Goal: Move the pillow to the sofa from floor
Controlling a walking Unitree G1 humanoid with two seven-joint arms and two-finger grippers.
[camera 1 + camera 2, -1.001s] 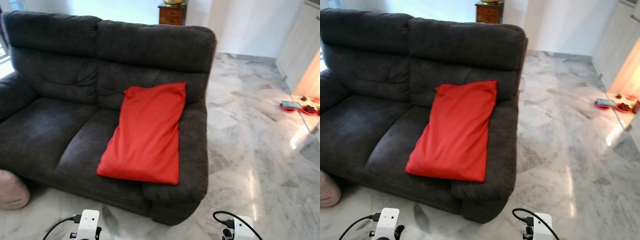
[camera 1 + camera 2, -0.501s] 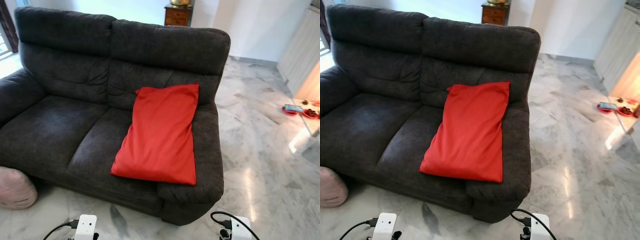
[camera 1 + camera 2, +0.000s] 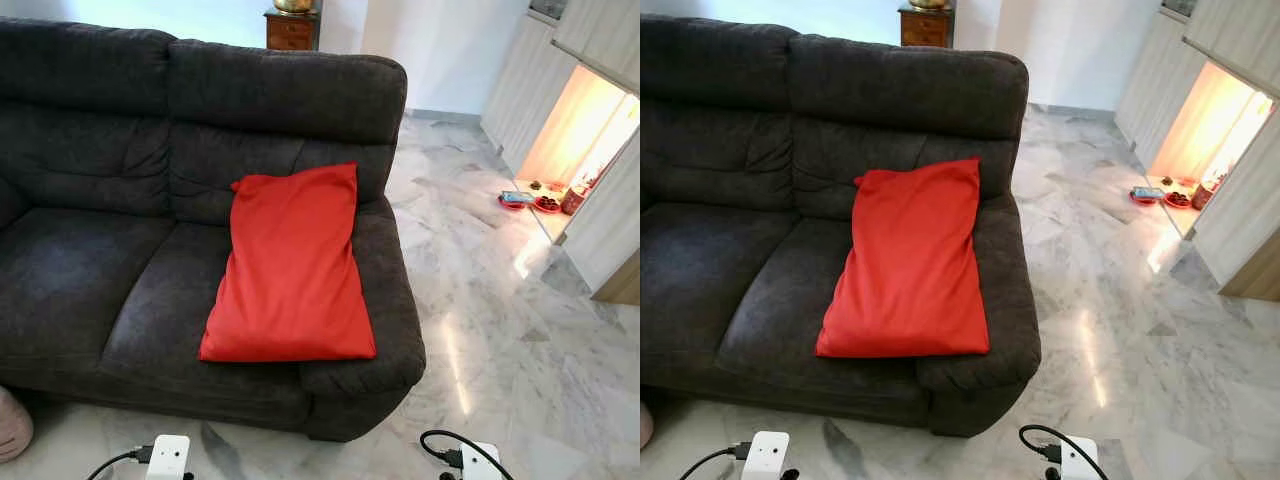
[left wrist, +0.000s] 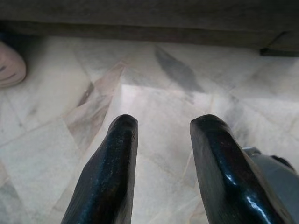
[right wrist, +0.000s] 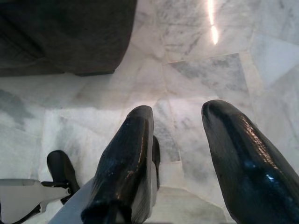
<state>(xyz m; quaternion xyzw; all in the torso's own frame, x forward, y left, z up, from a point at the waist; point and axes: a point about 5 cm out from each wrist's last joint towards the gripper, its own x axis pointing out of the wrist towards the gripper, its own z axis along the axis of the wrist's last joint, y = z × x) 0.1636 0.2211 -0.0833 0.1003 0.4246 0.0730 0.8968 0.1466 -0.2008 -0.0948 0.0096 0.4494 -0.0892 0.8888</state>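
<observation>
**Pillow on sofa, task not done yet**

Pillow [image 3: 290,265], red, lies flat on the right seat of the dark grey sofa [image 3: 90,250], its far end leaning up against the backrest, its right edge resting over the inner side of the right armrest. Near edge sits close to the seat front, not overhanging as far as I can tell. Nothing red on the marble floor [image 3: 500,330].

Left gripper [image 4: 161,140] hangs low over bare floor just in front of the sofa base, fingers parted with a clear gap, nothing between them. Right gripper [image 5: 177,140] likewise spread apart and empty, pointing down at floor near the sofa's right front corner. Both arms moving at the near edge of the head views.

Progress: placement step not yet begun, red pillow fully supported by seat and back, both claws clear of it. Still left: picking up the pinkish pillow and putting it on the sofa.

Other stuff: a pinkish rounded pillow [image 4: 9,65] on the floor at near left by the sofa front, wooden cabinet [image 3: 290,28] behind the sofa, small dishes [image 3: 530,200] on the floor far right by a lit doorway.
</observation>
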